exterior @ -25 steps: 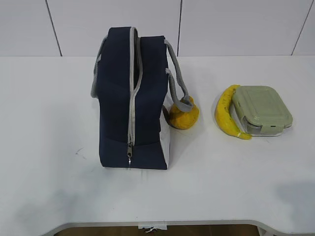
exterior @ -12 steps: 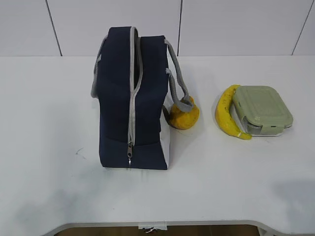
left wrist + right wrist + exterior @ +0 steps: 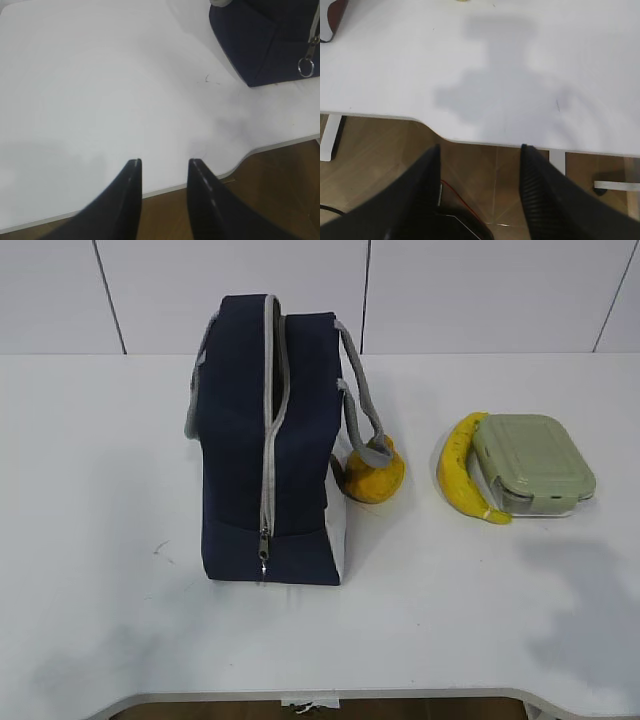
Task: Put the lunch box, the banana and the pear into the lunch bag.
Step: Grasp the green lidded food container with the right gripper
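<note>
left end effector (image 3: 163, 167) spread, empty | right end effector (image 3: 480, 152) spread, empty | pear (image 3: 374, 476) seemingly touching lunch bag (image 3: 265, 440)

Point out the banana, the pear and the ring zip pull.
banana (image 3: 455, 472), exterior view, middle of its curved yellow body.
pear (image 3: 376, 480), exterior view, its orange-yellow side below the grey handle.
ring zip pull (image 3: 305, 67), left wrist view, rim of the metal ring.

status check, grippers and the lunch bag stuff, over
Left gripper and right gripper open, empty. Lunch bag upright, zipped; pear against its side, banana beside lunch box. Closed zipper in the way.
</note>
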Robot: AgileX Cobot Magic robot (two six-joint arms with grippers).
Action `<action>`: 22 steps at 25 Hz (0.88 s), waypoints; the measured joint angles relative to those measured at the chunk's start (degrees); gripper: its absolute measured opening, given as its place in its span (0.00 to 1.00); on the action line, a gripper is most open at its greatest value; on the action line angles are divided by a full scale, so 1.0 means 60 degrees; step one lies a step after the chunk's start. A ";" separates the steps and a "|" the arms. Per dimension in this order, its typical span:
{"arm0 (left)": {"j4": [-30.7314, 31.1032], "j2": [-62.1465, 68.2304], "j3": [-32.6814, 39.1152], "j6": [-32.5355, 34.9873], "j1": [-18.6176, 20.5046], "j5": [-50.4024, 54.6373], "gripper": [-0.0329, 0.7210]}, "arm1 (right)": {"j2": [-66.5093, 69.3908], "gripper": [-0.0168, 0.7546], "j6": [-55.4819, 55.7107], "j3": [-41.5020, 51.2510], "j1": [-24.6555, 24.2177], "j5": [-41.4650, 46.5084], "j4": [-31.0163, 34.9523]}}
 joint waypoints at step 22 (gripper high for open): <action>-0.0020 0.0000 0.0000 0.0000 0.0000 0.0000 0.36 | 0.8636 0.54 -0.1247 -0.4731 -0.2266 -0.0930 0.1352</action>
